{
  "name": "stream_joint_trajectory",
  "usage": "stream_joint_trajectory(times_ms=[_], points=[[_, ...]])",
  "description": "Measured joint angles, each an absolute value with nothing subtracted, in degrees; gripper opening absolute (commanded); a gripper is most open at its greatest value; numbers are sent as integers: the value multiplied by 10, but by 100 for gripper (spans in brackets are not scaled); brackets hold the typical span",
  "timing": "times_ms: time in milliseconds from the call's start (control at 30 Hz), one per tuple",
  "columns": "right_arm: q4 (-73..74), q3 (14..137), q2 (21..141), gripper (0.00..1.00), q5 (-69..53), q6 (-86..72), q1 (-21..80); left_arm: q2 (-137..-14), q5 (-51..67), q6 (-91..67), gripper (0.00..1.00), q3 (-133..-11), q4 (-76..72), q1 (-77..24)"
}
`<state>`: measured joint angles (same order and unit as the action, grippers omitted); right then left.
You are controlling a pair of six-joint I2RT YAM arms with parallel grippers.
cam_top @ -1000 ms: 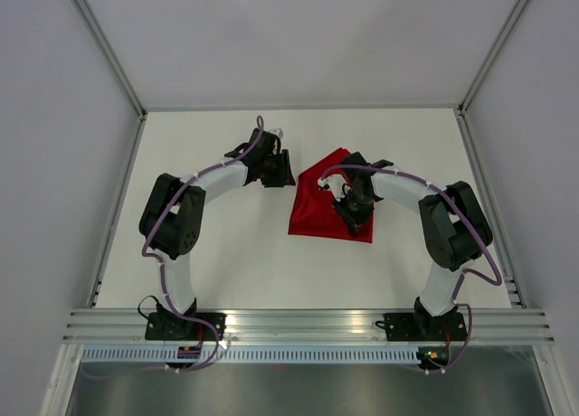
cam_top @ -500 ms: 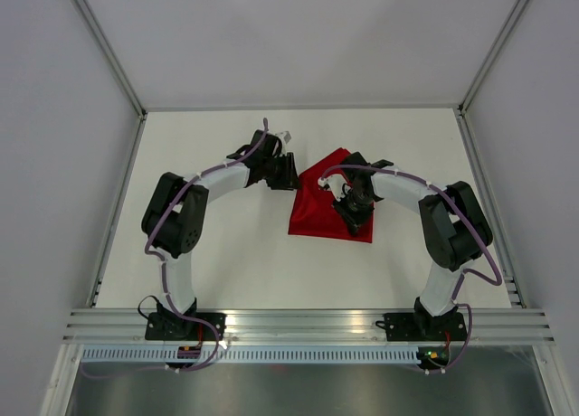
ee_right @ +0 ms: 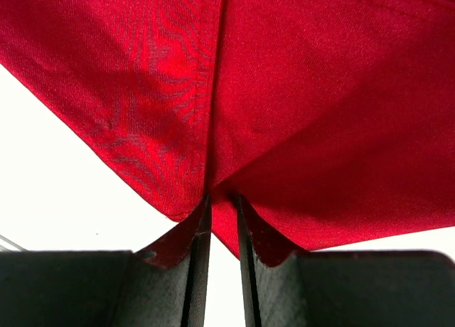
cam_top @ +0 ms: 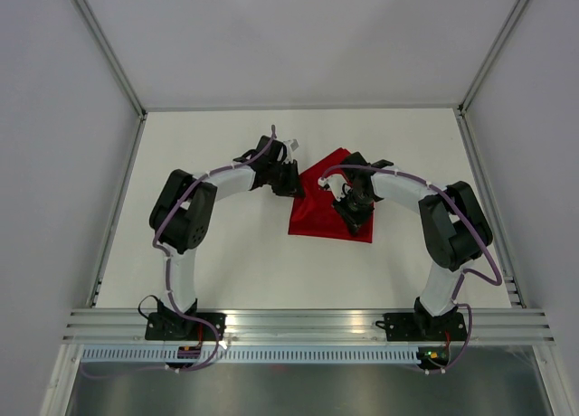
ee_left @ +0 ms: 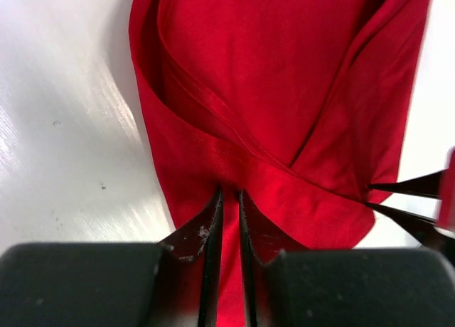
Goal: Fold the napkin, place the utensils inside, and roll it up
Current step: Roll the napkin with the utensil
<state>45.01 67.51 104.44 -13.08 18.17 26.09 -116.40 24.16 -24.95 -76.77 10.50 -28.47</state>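
The red napkin (cam_top: 318, 219) lies crumpled and partly folded on the white table (cam_top: 226, 253) between the two arms. My left gripper (cam_top: 294, 183) is at its left edge; in the left wrist view its jaws (ee_left: 229, 193) stand nearly together with a fold of napkin (ee_left: 284, 92) pinched between them. My right gripper (cam_top: 351, 212) is over the napkin's right part. In the right wrist view it (ee_right: 222, 197) is shut on a corner of the cloth (ee_right: 320, 92), which lies on the table. No utensils are in view.
White walls and metal rails (cam_top: 118, 208) bound the table on the left, right and back. The arm bases (cam_top: 185, 326) sit on the near aluminium rail. Dark fingertips (ee_left: 409, 202) of the other gripper show at the right edge of the left wrist view.
My left gripper has moved right, from beside the napkin onto its left edge, and its jaws have closed on the cloth. The right arm has stayed put.
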Motion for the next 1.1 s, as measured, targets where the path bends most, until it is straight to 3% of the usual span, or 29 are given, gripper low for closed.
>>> stream_joint_trajectory(times_ms=[400,567,700,1100], points=[[444,675,1030,28,-121,180,261,-1195,247,-249,18,-772,103,-284],[434,676,985,41,-105,178,261,-1195,247,-249,18,-772,103,-284],[426,682,944,44,-96,182,261,-1195,247,-249,19,-772,103,-284],[393,655,865,48,-119,243,269,-1157,260,-250,35,-781,105,-284]])
